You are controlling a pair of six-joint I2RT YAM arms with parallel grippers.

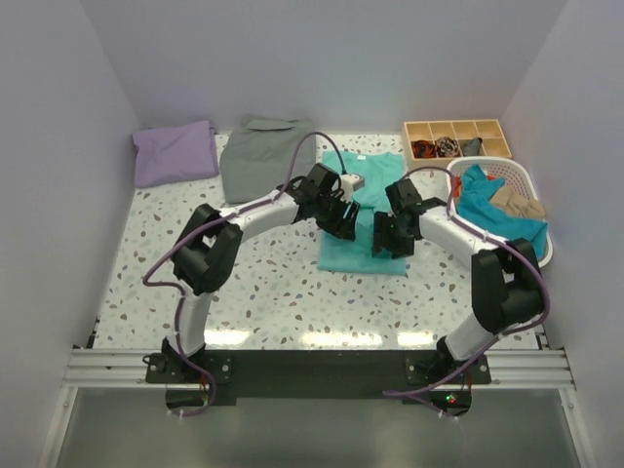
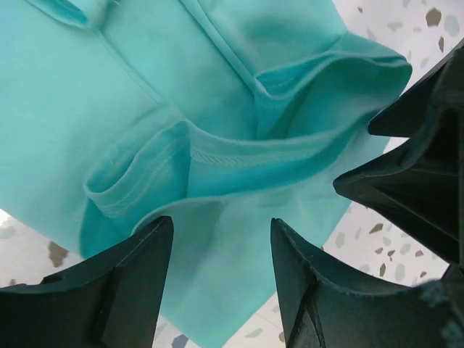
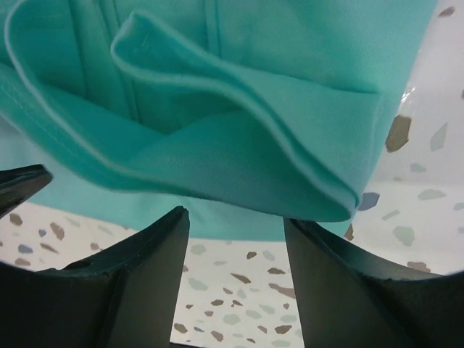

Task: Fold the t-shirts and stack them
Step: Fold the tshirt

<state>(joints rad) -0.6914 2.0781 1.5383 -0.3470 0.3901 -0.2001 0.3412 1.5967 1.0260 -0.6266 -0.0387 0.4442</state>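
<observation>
Turquoise t-shirt (image 1: 375, 190), partly folded into a narrow panel, lies just ahead of both sets of jaws; its last folds and stacking look undone. Lavender t-shirt (image 1: 175, 151) sits folded, well beyond them. Left gripper (image 2: 222, 225) and right gripper (image 3: 235, 217) stand half-open, holding nothing.

Turquoise t-shirt (image 1: 363, 251): lies on the table (image 1: 273, 288), centre-right, folded into a narrow strip running near to far. Sides are turned inward over the body. The left wrist view shows a stitched sleeve hem (image 2: 138, 181) doubled on top; the right wrist view shows loose stacked layers at one edge.
Lavender t-shirt (image 1: 175, 153): folded rectangle, far-left corner.
Grey-green shirt (image 1: 261, 158): folded, far side, between the other two
</observation>
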